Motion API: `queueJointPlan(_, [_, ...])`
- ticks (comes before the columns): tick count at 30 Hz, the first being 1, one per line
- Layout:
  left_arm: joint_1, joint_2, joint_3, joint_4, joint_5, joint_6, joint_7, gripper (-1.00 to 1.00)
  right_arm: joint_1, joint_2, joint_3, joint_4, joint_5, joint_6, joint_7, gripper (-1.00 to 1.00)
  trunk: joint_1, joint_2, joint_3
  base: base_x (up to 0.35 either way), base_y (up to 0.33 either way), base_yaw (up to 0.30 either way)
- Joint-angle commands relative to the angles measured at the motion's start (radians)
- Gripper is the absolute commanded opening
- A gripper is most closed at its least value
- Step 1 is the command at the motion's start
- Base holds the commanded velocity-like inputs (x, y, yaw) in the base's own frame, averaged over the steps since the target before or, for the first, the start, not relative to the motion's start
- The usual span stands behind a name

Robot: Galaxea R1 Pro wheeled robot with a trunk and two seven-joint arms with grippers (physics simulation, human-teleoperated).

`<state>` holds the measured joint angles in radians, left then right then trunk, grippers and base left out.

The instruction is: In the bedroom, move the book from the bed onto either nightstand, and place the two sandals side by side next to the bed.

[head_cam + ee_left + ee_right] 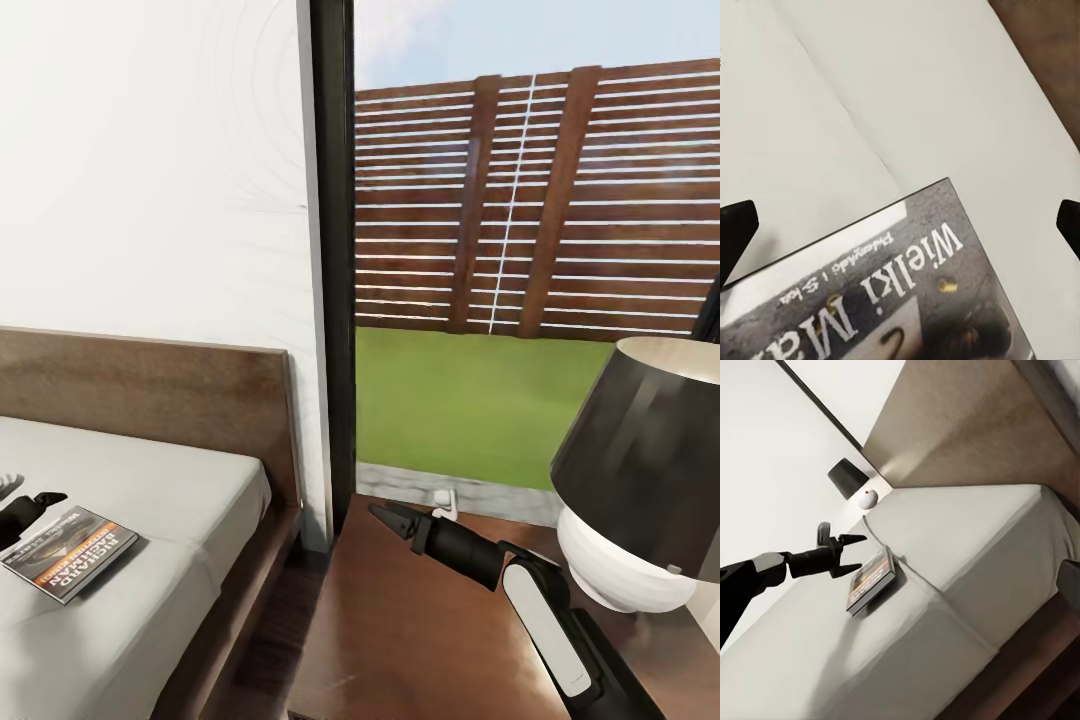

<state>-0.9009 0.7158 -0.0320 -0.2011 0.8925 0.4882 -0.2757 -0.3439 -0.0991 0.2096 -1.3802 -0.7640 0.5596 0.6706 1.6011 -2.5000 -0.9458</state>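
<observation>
The book [70,552] lies flat on the bed's grey mattress [150,480], near its side edge. My left gripper [30,510] hovers just over the book's far end, open and holding nothing. In the left wrist view the grey cover [885,292] sits below the spread fingertips [735,232]. From the right wrist I see the book [874,581] with the left gripper [859,555] right beside it. My right gripper [385,515] is open and empty above the dark-brown nightstand [400,620]. The sandals are out of view.
A lamp with a black shade and white base [640,480] stands on the nightstand's right side, close to my right arm. The brown headboard [150,390] and a black-framed window [335,250] are behind. A second lamp [847,480] stands past the bed's far side.
</observation>
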Motion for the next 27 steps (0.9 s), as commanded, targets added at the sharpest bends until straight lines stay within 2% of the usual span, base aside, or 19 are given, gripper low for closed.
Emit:
queueJointPlan(1, [-0.001, 0.001, -0.003, 0.001, 0.005, 0.003, -0.002, 1.00, -0.001, -0.001, 0.001, 0.000, -0.009, 0.007, -0.002, 1.00, 0.000, 0.000, -0.001, 0.000, 0.000, 0.000])
queueJointPlan(27, [-0.001, -0.002, -0.006, 0.013, 0.005, -0.018, -0.004, 1.00, -0.001, -0.001, 0.001, 0.000, -0.011, 0.007, -0.002, 1.00, 0.000, 0.000, -0.001, 0.000, 0.000, 0.000])
